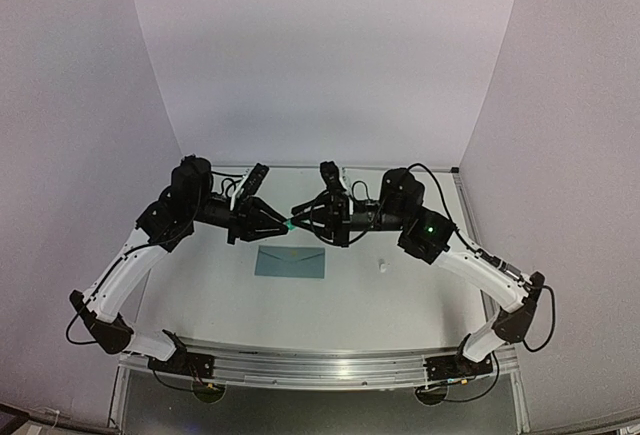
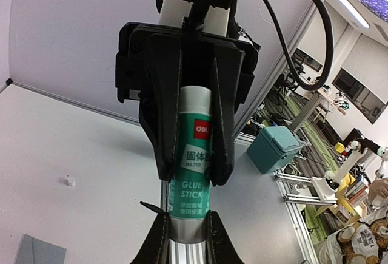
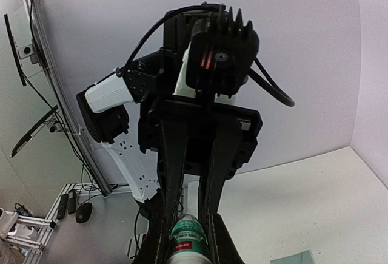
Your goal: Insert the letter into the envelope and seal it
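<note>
**Top view**
- Left gripper point(image 1: 279, 224): black, two-fingered, raised above the pale white desk point(image 1: 220, 300). Its fingers are drawn in on one end of a green-and-white cylindrical glue stick point(image 1: 289, 223), of which only a green sliver shows.
- Right gripper point(image 1: 301, 219): faces the first tip to tip and pinches the same glue stick from the other end.
- Flat teal paper envelope point(image 1: 290, 262): a wide rectangle lying flat on the desk, just nearer the arm bases than the meeting grippers. Neither gripper touches it. Faint V-shaped lines show on its face.
- Small white piece point(image 1: 381, 266): on the desk to the right of the envelope, apart from it.

**Left wrist view**
- Left gripper point(image 2: 186, 224): at the lower edge, its two fingers narrowly spaced and clamped on the grey lower end of the glue stick point(image 2: 195, 155). The label reads "GLUE STICK".
- Right gripper point(image 2: 191, 178): reaches down from above, its fingers pressed on both sides of the printed barrel.
- Envelope point(image 2: 36, 252): one teal corner at lower left, on the desk.
- Small white piece point(image 2: 71, 181): on the desk beyond the envelope.

**Right wrist view**
- Right gripper point(image 3: 189, 246): at the lower edge, fingers closed on the near end of the glue stick point(image 3: 190, 230).
- Left gripper point(image 3: 189, 206): opposite, its fingers running down to the glue stick. The contact itself is hidden.
- Envelope point(image 3: 294, 258): a teal corner at lower right, on the desk.
</note>
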Motion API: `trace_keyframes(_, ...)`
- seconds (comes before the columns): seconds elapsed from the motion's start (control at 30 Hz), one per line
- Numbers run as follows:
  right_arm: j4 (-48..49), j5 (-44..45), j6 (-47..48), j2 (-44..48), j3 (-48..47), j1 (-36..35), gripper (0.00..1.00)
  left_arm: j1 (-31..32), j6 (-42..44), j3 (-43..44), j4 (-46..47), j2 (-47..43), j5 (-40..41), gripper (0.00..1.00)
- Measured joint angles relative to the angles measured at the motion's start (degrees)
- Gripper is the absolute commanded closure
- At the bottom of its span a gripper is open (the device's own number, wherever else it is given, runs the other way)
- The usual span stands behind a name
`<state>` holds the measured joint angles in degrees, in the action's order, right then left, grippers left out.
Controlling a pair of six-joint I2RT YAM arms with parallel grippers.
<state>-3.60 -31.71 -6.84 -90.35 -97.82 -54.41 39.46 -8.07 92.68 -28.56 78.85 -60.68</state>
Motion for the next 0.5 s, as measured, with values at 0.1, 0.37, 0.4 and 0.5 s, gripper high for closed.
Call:
trace_keyframes(0.1, -0.31, 2.32, -0.31, 0.38, 0.24, -0.12, 1.00, -0.17, 1.07, -0.03, 0.63, 0.17, 0.60, 0.37)
trace_keyframes(0.37, -0.17, 16.69, -11.90, 0.57, 0.33, -1.25, 1.00, 1.20, 29.17, -13.40, 12.13, -9.89, 30.10, 0.32)
trace_keyframes(0.4, -0.05, 17.82, -13.51, 0.57, 0.33, -1.25, 1.00, 1.80, 31.91, -14.52, 13.55, -10.55, 32.19, 0.33)
trace_keyframes(0.5, 0.55, 20.01, -17.68, 0.39, 0.33, -1.25, 1.00, 4.31, 43.46, -18.90, 20.46, -12.41, 38.75, 0.37)
